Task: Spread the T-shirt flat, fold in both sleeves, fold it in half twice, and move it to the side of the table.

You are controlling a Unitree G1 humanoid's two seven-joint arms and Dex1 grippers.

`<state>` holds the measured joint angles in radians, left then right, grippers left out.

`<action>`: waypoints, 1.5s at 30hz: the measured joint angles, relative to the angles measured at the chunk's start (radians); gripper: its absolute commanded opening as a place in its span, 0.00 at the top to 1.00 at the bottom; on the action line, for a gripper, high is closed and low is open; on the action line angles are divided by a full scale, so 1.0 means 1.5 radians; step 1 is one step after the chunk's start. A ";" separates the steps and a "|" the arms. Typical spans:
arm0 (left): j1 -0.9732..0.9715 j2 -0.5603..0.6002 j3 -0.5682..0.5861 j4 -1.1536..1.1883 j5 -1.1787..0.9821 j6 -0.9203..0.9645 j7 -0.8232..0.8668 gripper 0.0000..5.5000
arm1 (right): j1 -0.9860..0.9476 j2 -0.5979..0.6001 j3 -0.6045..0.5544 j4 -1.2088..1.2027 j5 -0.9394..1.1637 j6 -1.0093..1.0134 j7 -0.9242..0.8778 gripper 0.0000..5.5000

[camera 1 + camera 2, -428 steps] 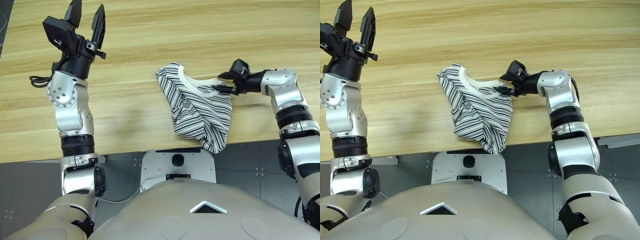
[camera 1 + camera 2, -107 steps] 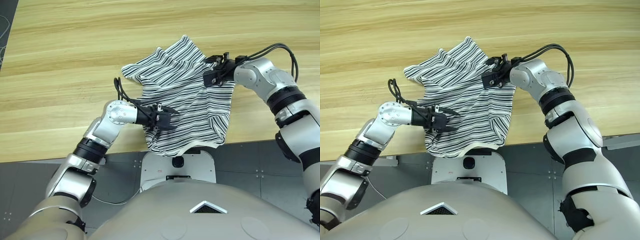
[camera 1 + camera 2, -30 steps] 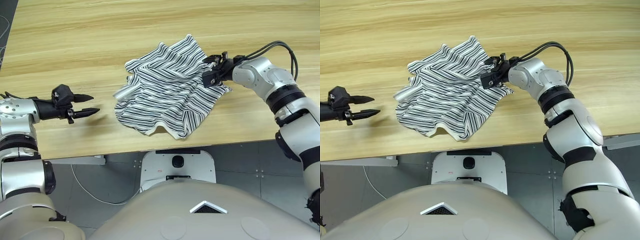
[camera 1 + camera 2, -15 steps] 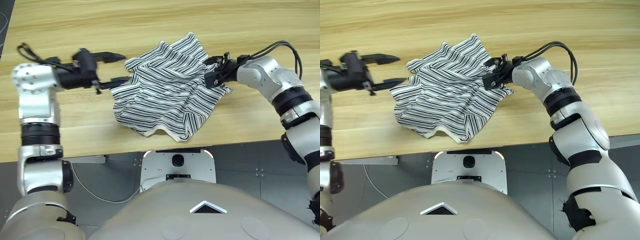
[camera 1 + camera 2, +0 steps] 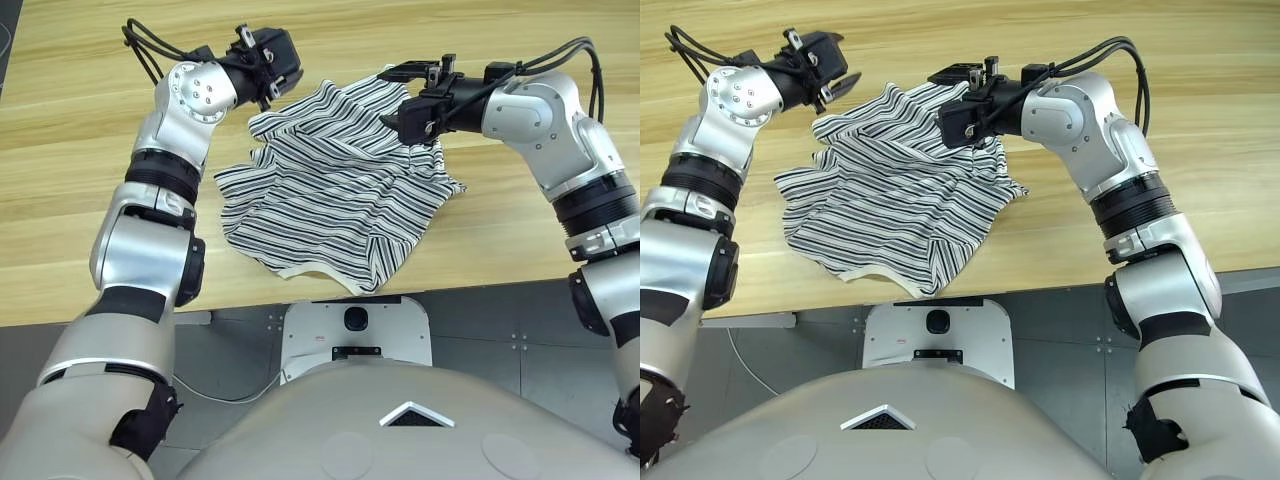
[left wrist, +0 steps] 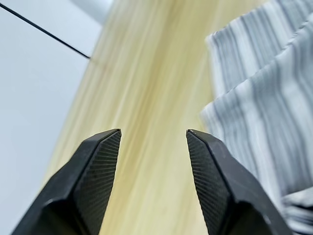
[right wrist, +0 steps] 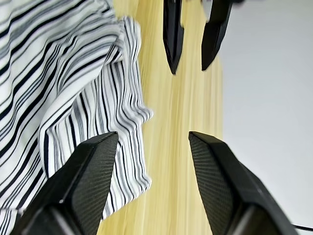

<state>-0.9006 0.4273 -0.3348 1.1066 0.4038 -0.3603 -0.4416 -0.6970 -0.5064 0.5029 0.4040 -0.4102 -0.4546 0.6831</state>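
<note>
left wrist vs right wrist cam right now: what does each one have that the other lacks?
Both wrist views: a thin black line past the edge of the wooden table.
Right wrist view, not the left: the right claw, open, nothing between its fingers.
Shared: the left claw, open, close up in its own view and farther off in the right wrist view; the striped T-shirt, rumpled, beside each claw; the table.

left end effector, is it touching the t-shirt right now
Apart. In the right eye view a strip of bare table shows between the open left end effector and the nearest edge of the T-shirt.
</note>
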 measured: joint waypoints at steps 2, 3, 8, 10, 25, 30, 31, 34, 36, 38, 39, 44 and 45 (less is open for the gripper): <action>-0.026 0.001 -0.032 0.063 0.040 -0.001 0.012 0.55 | 0.042 0.012 0.009 -0.059 0.000 0.003 0.003 0.51; -0.027 -0.002 -0.042 0.079 0.051 -0.001 0.007 0.55 | 0.058 0.015 0.015 -0.076 -0.001 0.007 0.007 0.51; -0.025 -0.008 -0.087 0.135 0.081 -0.004 -0.154 0.55 | 0.115 0.025 0.028 -0.158 -0.013 0.026 0.017 0.51; -0.027 -0.009 -0.097 0.136 0.087 -0.004 -0.166 0.55 | 0.128 0.027 0.033 -0.167 -0.015 0.029 0.017 0.51; -0.096 -0.118 -0.285 0.192 0.341 0.132 0.333 0.55 | 0.298 0.076 0.091 -0.353 -0.043 0.103 0.015 0.51; -0.133 -0.122 -0.305 0.198 0.374 0.150 0.374 0.55 | 0.341 0.014 0.085 -0.309 -0.101 0.111 0.006 0.51; -0.133 -0.118 -0.313 0.201 0.383 0.151 0.374 0.55 | 0.347 0.013 0.085 -0.309 -0.105 0.111 0.005 0.51; -0.132 -0.099 -0.276 0.202 0.352 0.149 0.362 0.55 | 0.356 0.009 0.082 -0.320 -0.110 0.113 0.005 0.51; -0.135 -0.092 -0.177 0.201 0.255 0.127 0.358 0.55 | 0.360 0.002 0.075 -0.319 -0.113 0.114 0.005 0.51; -0.140 -0.092 -0.092 0.194 0.170 0.085 0.338 0.55 | 0.356 -0.011 0.074 -0.314 -0.115 0.109 0.008 0.51; -0.147 -0.092 -0.068 0.190 0.146 0.064 0.325 0.55 | 0.351 -0.021 0.075 -0.312 -0.116 0.102 0.011 0.51; -0.160 -0.075 -0.036 0.161 0.104 -0.063 0.228 0.55 | 0.347 -0.152 0.044 -0.344 -0.069 0.071 0.088 0.51; -0.160 -0.065 -0.036 0.157 0.104 -0.081 0.210 0.55 | 0.349 -0.186 0.031 -0.351 -0.050 0.071 0.112 0.51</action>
<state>-1.1399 0.3296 -0.3891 1.3418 0.5601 -0.4816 -0.1264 -0.1737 -0.7858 0.5494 -0.1223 -0.4851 -0.3482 0.8511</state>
